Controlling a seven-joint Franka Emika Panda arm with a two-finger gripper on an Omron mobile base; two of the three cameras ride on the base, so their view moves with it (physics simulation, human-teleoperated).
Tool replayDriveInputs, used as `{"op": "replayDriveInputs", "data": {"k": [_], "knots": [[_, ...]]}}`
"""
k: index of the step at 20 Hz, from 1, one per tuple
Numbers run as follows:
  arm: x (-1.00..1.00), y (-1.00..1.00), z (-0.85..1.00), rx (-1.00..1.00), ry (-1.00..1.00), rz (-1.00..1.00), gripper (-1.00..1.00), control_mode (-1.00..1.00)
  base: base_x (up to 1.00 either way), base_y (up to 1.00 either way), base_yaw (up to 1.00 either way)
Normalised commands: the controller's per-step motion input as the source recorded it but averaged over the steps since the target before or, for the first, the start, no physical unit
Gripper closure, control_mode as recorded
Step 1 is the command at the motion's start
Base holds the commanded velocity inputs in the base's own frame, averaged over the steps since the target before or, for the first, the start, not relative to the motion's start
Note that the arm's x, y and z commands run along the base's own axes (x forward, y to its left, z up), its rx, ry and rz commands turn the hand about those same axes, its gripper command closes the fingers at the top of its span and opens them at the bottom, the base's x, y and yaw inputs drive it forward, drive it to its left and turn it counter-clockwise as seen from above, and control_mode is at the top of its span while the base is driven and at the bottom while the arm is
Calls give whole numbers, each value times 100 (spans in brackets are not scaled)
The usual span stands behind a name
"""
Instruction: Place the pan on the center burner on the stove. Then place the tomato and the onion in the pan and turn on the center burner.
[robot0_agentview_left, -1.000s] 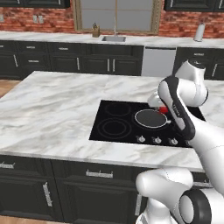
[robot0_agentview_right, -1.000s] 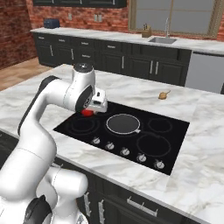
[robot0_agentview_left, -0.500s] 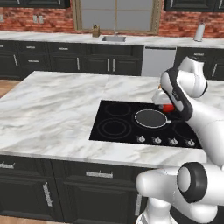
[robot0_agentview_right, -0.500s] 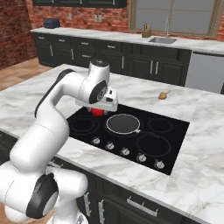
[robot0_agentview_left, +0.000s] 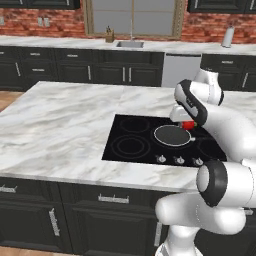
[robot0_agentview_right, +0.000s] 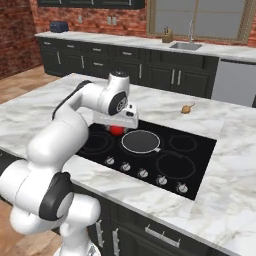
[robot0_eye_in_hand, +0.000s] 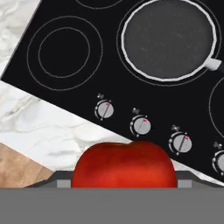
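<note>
The pan (robot0_agentview_left: 171, 135) (robot0_agentview_right: 140, 141) (robot0_eye_in_hand: 168, 39) sits on the center burner of the black stove (robot0_agentview_left: 125, 145) (robot0_agentview_right: 195, 170) and covers most of its ring. Its short handle points to the stove's right. My gripper (robot0_agentview_left: 186, 123) (robot0_agentview_right: 118, 128) (robot0_eye_in_hand: 124, 181) is shut on the red tomato (robot0_agentview_left: 188, 125) (robot0_agentview_right: 117, 130) (robot0_eye_in_hand: 124, 166) and holds it a little above the glass, just left of the pan's rim in the right base view. The tan onion (robot0_agentview_right: 187, 108) lies on the marble beyond the stove's far edge.
A row of silver knobs (robot0_eye_in_hand: 140, 126) (robot0_agentview_right: 142, 172) runs along the stove's front edge. Smaller ring burners (robot0_eye_in_hand: 64, 47) (robot0_agentview_left: 130, 146) flank the pan. The marble island counter (robot0_agentview_left: 60, 125) spreads to the left. A back counter with a sink (robot0_agentview_left: 130, 44) stands behind.
The arm has carried the tomato sideways over the stove toward the pan. The pan and the onion have stayed in place.
</note>
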Motion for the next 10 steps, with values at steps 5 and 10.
{"op": "replayDriveInputs", "data": {"k": [5,10], "knots": [[3,-24,-20,0,0,0,100,-100,0,0,0],[7,-20,-24,0,0,0,100,-100,0,0,0]]}}
